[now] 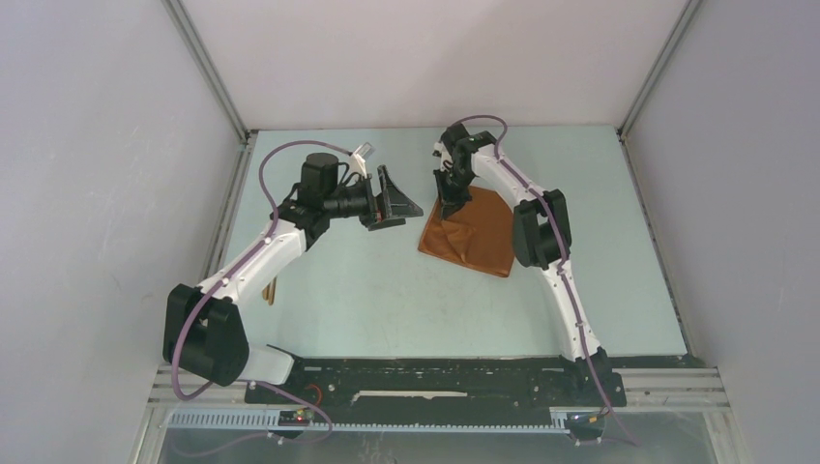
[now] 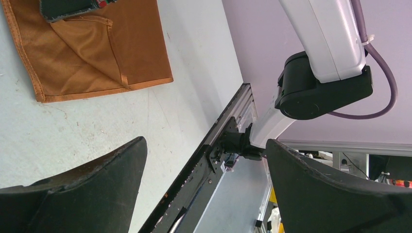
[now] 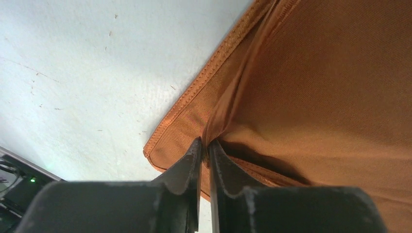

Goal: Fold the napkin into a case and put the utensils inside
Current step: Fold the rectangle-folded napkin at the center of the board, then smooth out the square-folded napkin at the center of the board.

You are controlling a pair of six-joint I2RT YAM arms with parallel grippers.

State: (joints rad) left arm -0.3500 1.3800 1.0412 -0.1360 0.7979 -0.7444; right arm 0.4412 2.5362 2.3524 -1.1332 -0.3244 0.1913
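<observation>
1. The napkin (image 1: 474, 237) lies rumpled on the counter (image 1: 387, 300), right of centre, with one flap folded over itself and its hemmed edges showing.
2. The right pincer (image 3: 205, 145) is clenched on a ridge of cloth just beside the napkin's far-left corner hem.
3. The left pincer (image 2: 205, 143) hangs released, jaws wide, left of the napkin and clear of it.
4. The utensils (image 1: 274, 287) lie near the counter's left edge, partly under the left arm, well apart from the napkin.
5. Bare counter lies open along the napkin's near edge.
</observation>
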